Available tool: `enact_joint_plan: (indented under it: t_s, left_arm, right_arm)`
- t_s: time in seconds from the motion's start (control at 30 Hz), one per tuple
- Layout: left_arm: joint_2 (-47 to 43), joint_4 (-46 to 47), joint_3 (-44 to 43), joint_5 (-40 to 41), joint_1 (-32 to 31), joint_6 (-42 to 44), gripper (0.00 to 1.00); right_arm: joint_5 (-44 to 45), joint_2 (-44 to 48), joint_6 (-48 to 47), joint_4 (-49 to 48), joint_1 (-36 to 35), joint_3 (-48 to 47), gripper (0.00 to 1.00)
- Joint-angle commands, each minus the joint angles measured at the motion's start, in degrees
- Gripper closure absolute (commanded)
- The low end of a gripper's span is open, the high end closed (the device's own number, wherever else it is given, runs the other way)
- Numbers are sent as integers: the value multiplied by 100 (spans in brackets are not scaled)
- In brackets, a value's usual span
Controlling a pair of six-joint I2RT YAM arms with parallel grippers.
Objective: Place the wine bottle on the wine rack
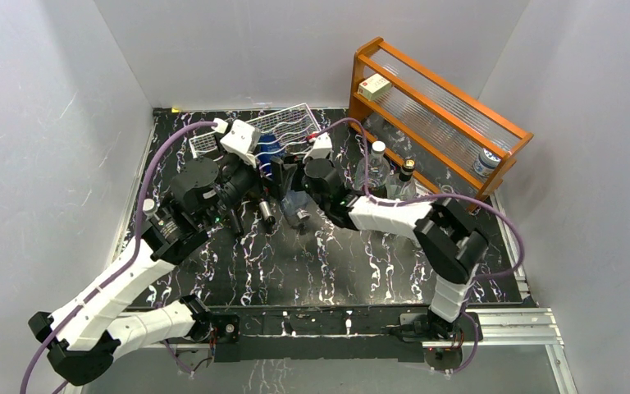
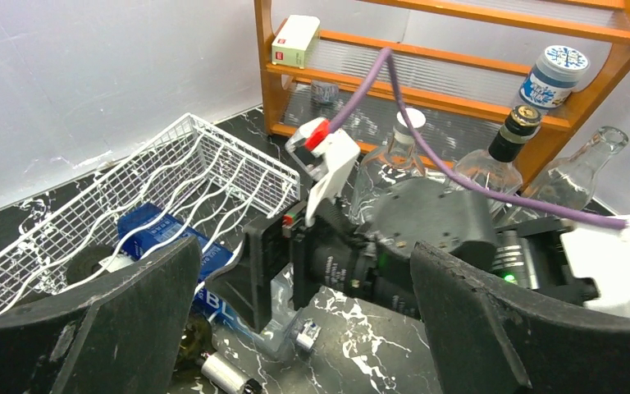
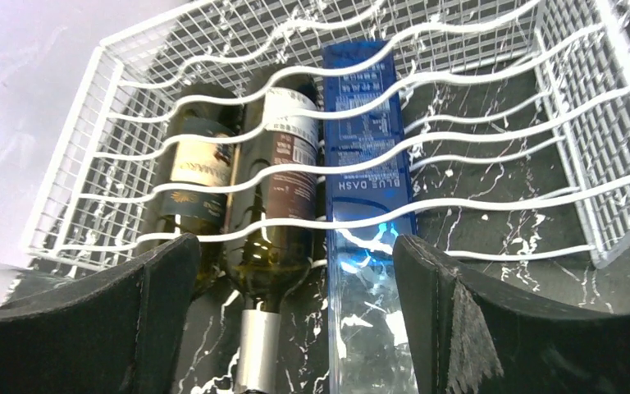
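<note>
Three bottles lie side by side in the rack point(image 3: 591, 123), under its wavy rods. The wine bottle point(image 3: 283, 164) is in the middle, silver neck poking out the front, with a second dark bottle point(image 3: 197, 172) on one side and a blue bottle point(image 3: 365, 164) on the other. Right claw point(image 3: 293, 246) wide, empty, facing them. Left claw point(image 2: 303, 254) wide, empty, near the rack's front. Rack sits on the counter point(image 1: 336, 271).

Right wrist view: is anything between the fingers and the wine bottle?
Nothing visible. The middle wine bottle lies in the wine rack beside a blue bottle, its neck below the open right gripper.
</note>
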State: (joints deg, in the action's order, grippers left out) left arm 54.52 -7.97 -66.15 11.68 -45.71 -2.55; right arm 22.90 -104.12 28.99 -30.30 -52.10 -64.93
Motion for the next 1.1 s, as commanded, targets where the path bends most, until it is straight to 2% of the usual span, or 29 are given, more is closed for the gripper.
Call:
enact_joint_plan:
  t_s: [0.0, 0.33, 0.47, 0.83, 1.07]
  left_arm:
    - [-199, -124, -346, 113, 22, 20, 2]
    - [-550, -136, -218, -28, 19, 22, 2]
    - [-711, -16, 34, -170, 19, 46, 2]
    - [-746, 116, 686, -388, 20, -104, 2]
    - [-521, 270, 843, -488, 19, -280, 2]
  right_arm:
    - [-39, 873, -131, 223, 9, 105, 2]
    - [-3, 2355, -831, 3053, 321, -743, 4]
    - [304, 2848, -1101, 3955, 514, -1088, 4]
    - [2754, 3910, -2160, 5346, 652, -1037, 2]
    - [2979, 4027, -1885, 5806, 1070, -859, 2]
